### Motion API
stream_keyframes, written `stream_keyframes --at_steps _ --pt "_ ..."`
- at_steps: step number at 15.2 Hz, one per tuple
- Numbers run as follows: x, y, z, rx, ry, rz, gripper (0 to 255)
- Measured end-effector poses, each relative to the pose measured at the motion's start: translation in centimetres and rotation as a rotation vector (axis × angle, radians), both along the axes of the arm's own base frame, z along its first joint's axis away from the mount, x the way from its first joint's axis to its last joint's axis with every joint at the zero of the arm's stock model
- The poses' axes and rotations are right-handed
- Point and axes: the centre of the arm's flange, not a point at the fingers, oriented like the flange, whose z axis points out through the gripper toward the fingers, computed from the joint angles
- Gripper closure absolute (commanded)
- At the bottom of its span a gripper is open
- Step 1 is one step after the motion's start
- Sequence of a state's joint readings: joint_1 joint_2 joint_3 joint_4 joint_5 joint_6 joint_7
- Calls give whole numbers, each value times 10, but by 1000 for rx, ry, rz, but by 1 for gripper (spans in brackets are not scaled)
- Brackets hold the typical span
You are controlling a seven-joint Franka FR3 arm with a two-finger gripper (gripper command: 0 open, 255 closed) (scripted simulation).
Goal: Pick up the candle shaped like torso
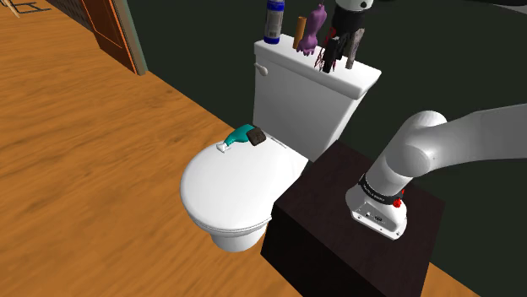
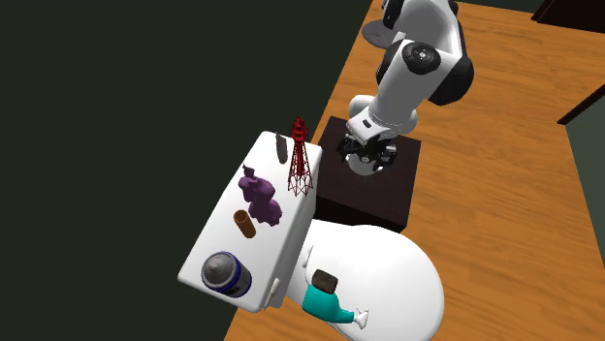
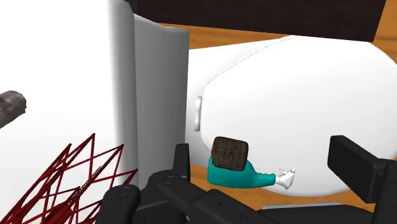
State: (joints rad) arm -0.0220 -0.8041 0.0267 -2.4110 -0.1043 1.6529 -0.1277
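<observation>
The torso-shaped candle is purple and stands upright on the white toilet tank lid. It sits between a brown cylinder and a red wire tower. My gripper hangs in front of the tank's end in the shoulder view's right, past the tower from the candle. In the wrist view my gripper is open, with nothing between its black fingers.
A blue and white can stands at the tank's other end, a grey oblong thing beyond the tower. On the closed toilet lid lies a teal bottle under a brown block. The dark stand adjoins the toilet.
</observation>
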Motion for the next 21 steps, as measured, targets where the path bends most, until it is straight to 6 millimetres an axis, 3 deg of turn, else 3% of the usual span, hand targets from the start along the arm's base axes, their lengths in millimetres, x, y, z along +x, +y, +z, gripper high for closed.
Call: stream_keyframes --at_steps 2,9,21 --pt "4 -4 3 1 -3 -5 0" --pt "56 -54 40 16 -40 -74 0" --pt "141 -162 113 43 -111 -203 0"
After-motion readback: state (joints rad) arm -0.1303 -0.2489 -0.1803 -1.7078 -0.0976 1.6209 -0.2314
